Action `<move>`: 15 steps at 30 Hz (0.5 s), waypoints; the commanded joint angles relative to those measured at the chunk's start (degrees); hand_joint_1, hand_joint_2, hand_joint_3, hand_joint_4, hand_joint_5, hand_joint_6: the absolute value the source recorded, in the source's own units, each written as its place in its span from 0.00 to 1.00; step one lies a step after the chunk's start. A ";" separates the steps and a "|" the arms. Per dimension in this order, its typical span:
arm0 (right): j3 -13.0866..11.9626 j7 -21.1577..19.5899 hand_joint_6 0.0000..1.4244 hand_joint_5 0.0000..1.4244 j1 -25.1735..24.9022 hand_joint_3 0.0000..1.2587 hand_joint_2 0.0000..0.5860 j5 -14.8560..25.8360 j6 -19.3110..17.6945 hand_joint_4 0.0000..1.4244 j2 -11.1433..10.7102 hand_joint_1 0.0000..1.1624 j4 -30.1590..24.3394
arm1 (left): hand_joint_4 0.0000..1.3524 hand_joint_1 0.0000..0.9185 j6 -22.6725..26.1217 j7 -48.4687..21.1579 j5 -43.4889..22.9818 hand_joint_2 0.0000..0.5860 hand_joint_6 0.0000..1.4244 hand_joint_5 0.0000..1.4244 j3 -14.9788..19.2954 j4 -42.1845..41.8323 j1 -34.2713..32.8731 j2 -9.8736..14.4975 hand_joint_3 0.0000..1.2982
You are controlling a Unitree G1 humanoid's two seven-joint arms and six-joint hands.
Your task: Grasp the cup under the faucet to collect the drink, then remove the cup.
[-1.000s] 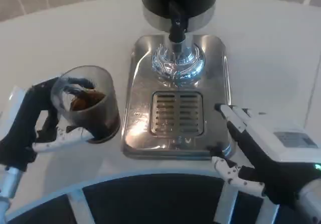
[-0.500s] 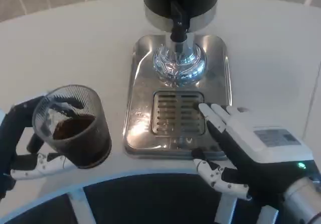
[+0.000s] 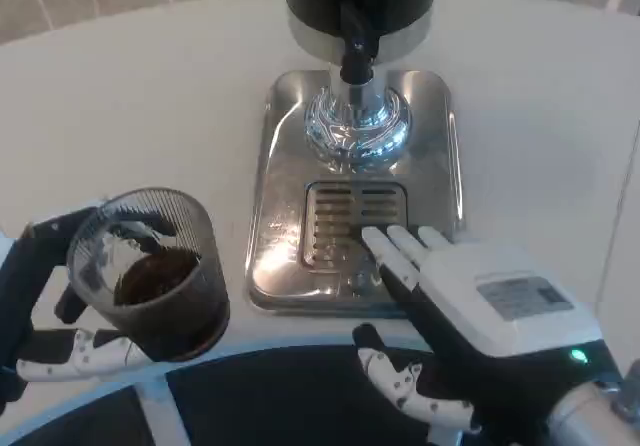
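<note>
Cup (image 3: 150,278) in left hand (image 3: 40,311) — hand cut off, contents perhaps dark

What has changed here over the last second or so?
The left hand kept its grip on the cup of dark drink and carried it from beside the steel tray out toward the table's near edge. The right hand, open, slid left from the tray's right corner until its fingers lay over the drip grille. The dispenser and tray stayed put.
</note>
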 commanded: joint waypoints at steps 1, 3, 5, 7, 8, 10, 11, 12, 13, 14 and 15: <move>0.17 0.86 0.00 0.00 1.75 0.00 0.96 -0.29 -1.48 0.00 0.47 0.15 -1.64 | 0.90 0.59 -0.27 -0.22 -1.76 0.13 1.00 1.00 0.98 -2.77 1.19 -0.55 0.78; 0.45 1.17 0.00 0.00 2.42 0.00 0.96 -0.36 -1.94 0.00 0.72 0.15 -2.17 | 0.90 0.59 -0.52 -0.30 -1.28 0.13 1.00 1.00 0.95 -3.50 1.69 -0.67 0.78; 0.74 1.41 0.00 0.00 3.05 0.00 0.96 -0.48 -2.35 0.00 0.93 0.15 -2.58 | 0.90 0.59 -0.84 -0.46 -0.90 0.13 1.00 1.00 0.81 -3.95 2.04 -0.70 0.78; 1.00 1.51 0.00 0.00 3.69 0.00 0.96 -0.70 -2.65 0.00 1.19 0.15 -2.87 | 0.90 0.59 -1.05 -0.70 -0.81 0.13 1.00 1.00 0.63 -4.16 2.27 -0.67 0.78; 1.11 1.54 0.00 0.00 4.03 0.00 0.96 -0.86 -2.85 0.00 1.37 0.15 -3.03 | 0.90 0.59 -1.13 -0.80 -0.79 0.13 1.00 1.00 0.59 -4.23 2.34 -0.66 0.78; 1.29 1.63 0.00 0.00 4.60 0.00 0.96 -1.18 -3.22 0.00 1.66 0.15 -3.32 | 0.90 0.59 -1.34 -1.14 -0.84 0.13 1.00 1.00 0.48 -4.34 2.52 -0.66 0.78; 1.36 1.66 0.00 0.00 4.85 0.00 0.96 -1.34 -3.40 0.00 1.82 0.15 -3.45 | 0.90 0.59 -1.40 -1.29 -0.88 0.13 1.00 1.00 0.48 -4.38 2.57 -0.68 0.78; 1.39 1.71 0.00 0.00 5.08 0.00 0.96 -1.52 -3.60 0.00 1.98 0.15 -3.56 | 0.90 0.59 -1.46 -1.48 -0.94 0.13 1.00 1.00 0.45 -4.41 2.65 -0.70 0.78; 1.36 1.76 0.00 0.00 5.26 0.00 0.96 -1.66 -3.81 0.00 2.16 0.15 -3.62 | 0.90 0.59 -1.51 -1.66 -1.01 0.13 1.00 1.00 0.41 -4.42 2.71 -0.73 0.78; 1.35 1.82 0.00 0.00 5.46 0.00 0.96 -1.86 -3.94 0.00 2.42 0.15 -3.65 | 0.90 0.59 -1.50 -1.86 -1.11 0.13 1.00 1.00 0.28 -4.41 2.72 -0.75 0.78; 1.31 1.88 0.00 0.00 5.60 0.00 0.96 -2.03 -4.08 0.00 2.67 0.15 -3.66 | 0.90 0.59 -1.53 -2.00 -1.13 0.13 1.00 1.00 0.17 -4.39 2.70 -0.77 0.78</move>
